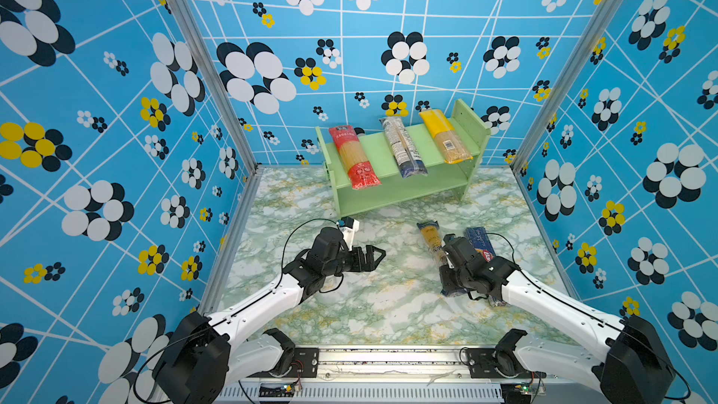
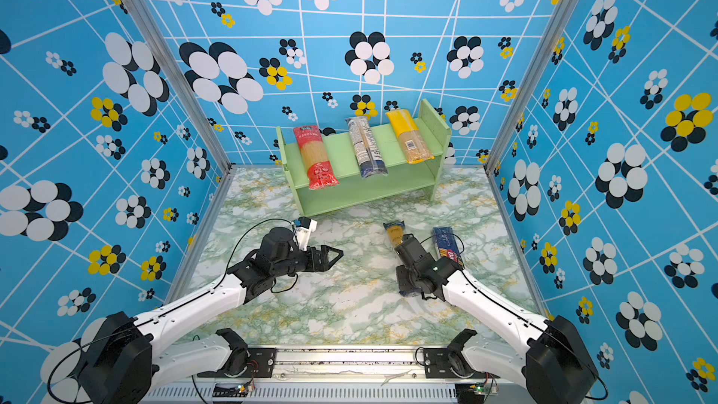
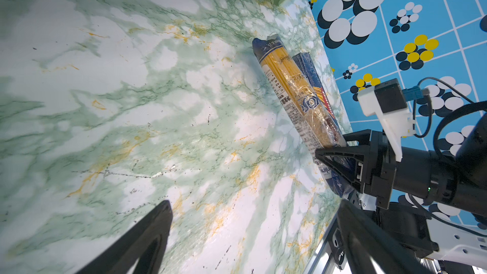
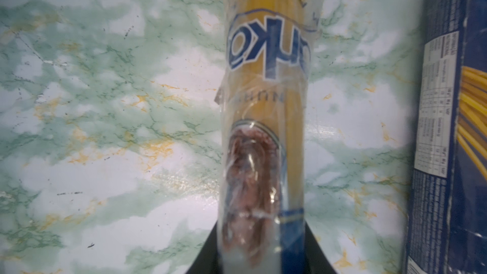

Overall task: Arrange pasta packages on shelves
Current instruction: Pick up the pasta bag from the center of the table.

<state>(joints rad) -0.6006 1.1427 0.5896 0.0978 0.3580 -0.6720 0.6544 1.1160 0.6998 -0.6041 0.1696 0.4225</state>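
While the red pack (image 1: 353,157), the clear pack (image 1: 402,145) with its white label and the yellow pack (image 1: 443,136) lie side by side, well apart, across the top tier of the pale green shelf unit (image 1: 388,194), one of the other two packages is down on the marbled table (image 1: 369,305) and the right gripper holds the other. The shelf unit stands at the far side of the table, turned a little askew, and the near ends of the red and clear packs stick out past the front edge of its top tier. In front of it, toward the right wall, the blue-ended pack (image 1: 429,233) of yellow spaghetti is just beside the dark blue Barilla pack (image 1: 480,244), the two roughly parallel with their far ends toward the shelves. The right gripper (image 3: 330,144) has its jaws clamped on the blue-ended pack near the end closest to the robot; in the right wrist view the pack fills the gap between both fingers. That end is raised off the table, though the views do not settle whether the far end still rests on it. The left gripper (image 1: 377,255) hovers low over bare table left of centre, aimed toward the right arm, its jaws wide apart with only tabletop between them.
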